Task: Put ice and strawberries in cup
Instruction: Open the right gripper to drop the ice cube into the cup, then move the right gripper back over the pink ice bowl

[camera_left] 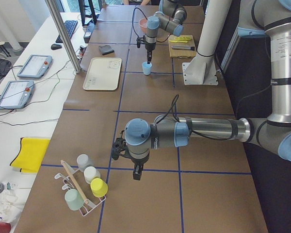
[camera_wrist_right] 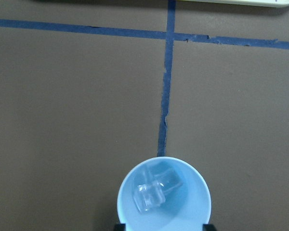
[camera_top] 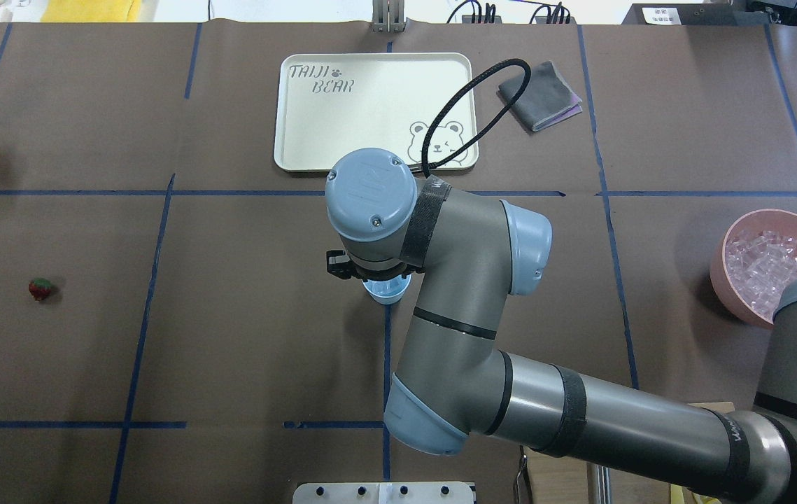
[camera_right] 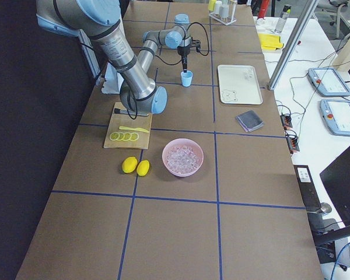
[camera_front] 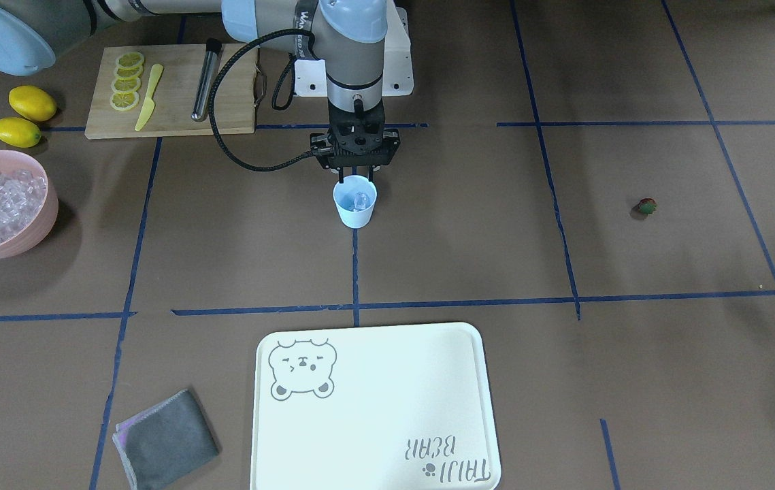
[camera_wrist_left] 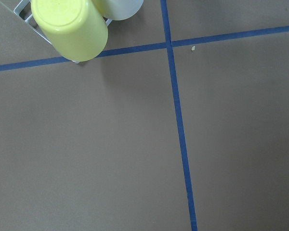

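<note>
The pale blue cup (camera_front: 354, 202) stands at the table's middle on a blue tape line. It holds clear ice cubes (camera_wrist_right: 153, 190). My right gripper (camera_front: 355, 178) hangs straight over the cup, open and empty, with its fingertips (camera_wrist_right: 207, 226) on either side of the rim. The strawberry (camera_front: 646, 206) lies alone on the table far to my left and also shows in the overhead view (camera_top: 41, 288). More ice fills the pink bowl (camera_front: 47, 204). My left gripper (camera_left: 137, 174) hangs high over the table at the far left end. I cannot tell whether it is open or shut.
A cutting board (camera_front: 224, 102) with lemon slices, a yellow knife and a dark muddler lies behind the cup. Two lemons (camera_front: 32, 102) sit beside it. A white bear tray (camera_front: 373, 408) and a grey cloth (camera_front: 166, 439) lie in front. A cup rack (camera_left: 85, 187) stands near my left gripper.
</note>
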Motion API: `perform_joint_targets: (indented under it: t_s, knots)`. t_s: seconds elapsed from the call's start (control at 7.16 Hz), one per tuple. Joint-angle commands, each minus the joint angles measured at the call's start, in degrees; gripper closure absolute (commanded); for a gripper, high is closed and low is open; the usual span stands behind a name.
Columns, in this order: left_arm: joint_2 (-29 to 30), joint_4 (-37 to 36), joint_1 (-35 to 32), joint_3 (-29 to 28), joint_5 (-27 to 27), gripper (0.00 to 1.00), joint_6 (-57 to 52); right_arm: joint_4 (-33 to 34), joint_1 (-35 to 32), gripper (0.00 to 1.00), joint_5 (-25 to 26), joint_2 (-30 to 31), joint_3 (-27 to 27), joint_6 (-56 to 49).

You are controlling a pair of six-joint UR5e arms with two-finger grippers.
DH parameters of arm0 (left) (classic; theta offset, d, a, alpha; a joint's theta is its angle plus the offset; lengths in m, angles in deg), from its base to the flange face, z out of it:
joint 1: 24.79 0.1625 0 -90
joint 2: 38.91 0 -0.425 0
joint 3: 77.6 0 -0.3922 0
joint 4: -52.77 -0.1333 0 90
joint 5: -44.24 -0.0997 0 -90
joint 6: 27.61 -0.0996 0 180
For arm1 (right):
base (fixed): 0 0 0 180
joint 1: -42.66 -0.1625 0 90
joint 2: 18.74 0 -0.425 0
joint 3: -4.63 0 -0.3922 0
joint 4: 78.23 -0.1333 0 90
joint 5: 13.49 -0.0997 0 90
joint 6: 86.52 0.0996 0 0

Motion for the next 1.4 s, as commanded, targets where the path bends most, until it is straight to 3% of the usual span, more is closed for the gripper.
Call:
perform_joint_targets:
  t_s: [0.0,0.14,0.42,0.84,1.26]
  knots:
    - [-0.01,0.00,0.00,0.20,0.00,0.00,0.00,0.07,-1.03,0.01,-0.14,-0.01,-0.45,-0.42]
    - [-0.18,0.00,0.00,0.20,0.00,0.00,0.00,0.16,-2.60,0.01,-0.75,0.16,-1.23,-0.60]
    - [-0.36,0.00,0.09,0.20,0.00,0.00,-0.09,0.60,-9.26,0.01,-7.49,4.53,-5.95,-5.57]
    - [-0.36,0.09,0.00,0.29,0.09,0.00,-0.09,0.60,-18.23,0.01,-13.39,17.97,-17.30,-19.45]
    - [-0.36,0.09,0.00,0.73,0.09,0.00,-0.09,-0.19,-27.45,0.01,-19.18,30.79,-21.96,-36.40]
